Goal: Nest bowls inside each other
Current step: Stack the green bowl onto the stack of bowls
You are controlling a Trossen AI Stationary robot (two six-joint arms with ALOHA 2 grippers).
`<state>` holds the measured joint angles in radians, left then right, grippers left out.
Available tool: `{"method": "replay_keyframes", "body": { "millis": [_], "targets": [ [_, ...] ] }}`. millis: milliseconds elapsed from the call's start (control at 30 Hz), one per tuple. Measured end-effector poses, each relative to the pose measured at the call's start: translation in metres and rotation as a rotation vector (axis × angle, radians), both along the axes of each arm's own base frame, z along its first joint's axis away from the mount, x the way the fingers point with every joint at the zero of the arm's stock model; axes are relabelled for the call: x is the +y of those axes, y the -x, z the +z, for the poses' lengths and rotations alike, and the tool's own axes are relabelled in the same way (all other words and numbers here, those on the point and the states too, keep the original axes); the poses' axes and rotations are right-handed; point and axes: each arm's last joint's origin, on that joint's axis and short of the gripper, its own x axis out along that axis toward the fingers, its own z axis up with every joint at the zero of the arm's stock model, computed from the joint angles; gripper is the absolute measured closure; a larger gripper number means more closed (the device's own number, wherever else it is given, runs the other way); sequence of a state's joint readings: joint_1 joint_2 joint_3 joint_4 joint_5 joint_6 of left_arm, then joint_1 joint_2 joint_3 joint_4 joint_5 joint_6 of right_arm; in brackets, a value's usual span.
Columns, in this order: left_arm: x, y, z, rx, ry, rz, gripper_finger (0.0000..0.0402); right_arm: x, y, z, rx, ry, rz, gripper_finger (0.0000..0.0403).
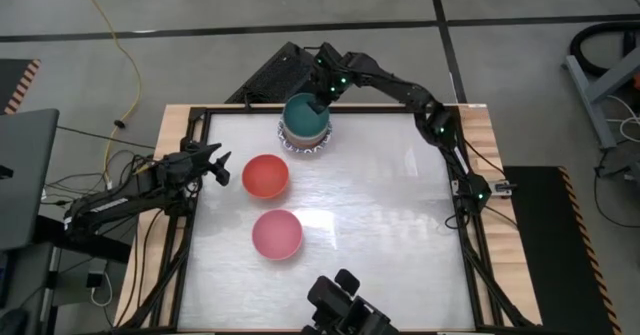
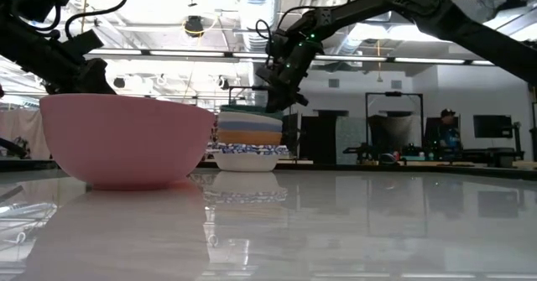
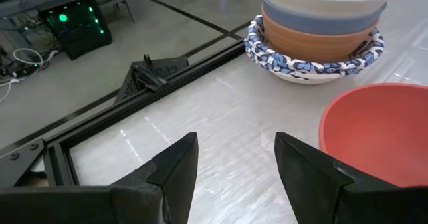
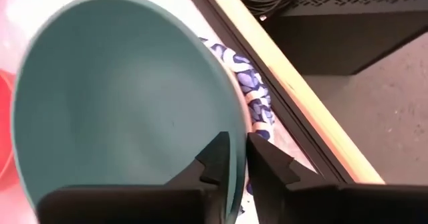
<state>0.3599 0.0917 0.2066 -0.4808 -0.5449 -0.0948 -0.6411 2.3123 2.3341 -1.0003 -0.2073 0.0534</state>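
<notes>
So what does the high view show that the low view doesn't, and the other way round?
Only the high view: the red bowl and the table's frame. Only the low view: the stack's layers from the side, blue-patterned bowl at the bottom, orange, blue and cream bands above, plus the room behind with a person. Both: the pink bowl, the left claw, the stack topped by the green bowl, and the right claw at that bowl's rim.
</notes>
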Motion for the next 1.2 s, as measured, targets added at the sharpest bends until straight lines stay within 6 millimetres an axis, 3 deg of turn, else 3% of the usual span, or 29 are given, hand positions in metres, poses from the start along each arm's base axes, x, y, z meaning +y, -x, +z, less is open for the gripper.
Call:
{"method": "replay_keyframes", "body": {
  "millis": [333,533,967,1200],
  "targets": [
    [0.0,0.0,0.0,0.0,0.0,0.0,0.0212,0.005,-0.005,0.001,-0.004,0.031,0.044,0.0267],
    [0.0,0.0,0.0,0.0,0.0,0.0,0.0212,0.003,-0.003,0.001,-0.005,0.03,0.036,0.025],
    [0.0,0.0,0.0,0.001,-0.001,0.0,0.0212,0.0,0.012,0.036,-0.116,0.054,0.038,0.0257],
    [0.0,0.0,0.0,0.001,-0.001,0.0,0.0212,-0.016,0.017,0.025,-0.173,-0.047,0.099,0.0311]
  ]
}}
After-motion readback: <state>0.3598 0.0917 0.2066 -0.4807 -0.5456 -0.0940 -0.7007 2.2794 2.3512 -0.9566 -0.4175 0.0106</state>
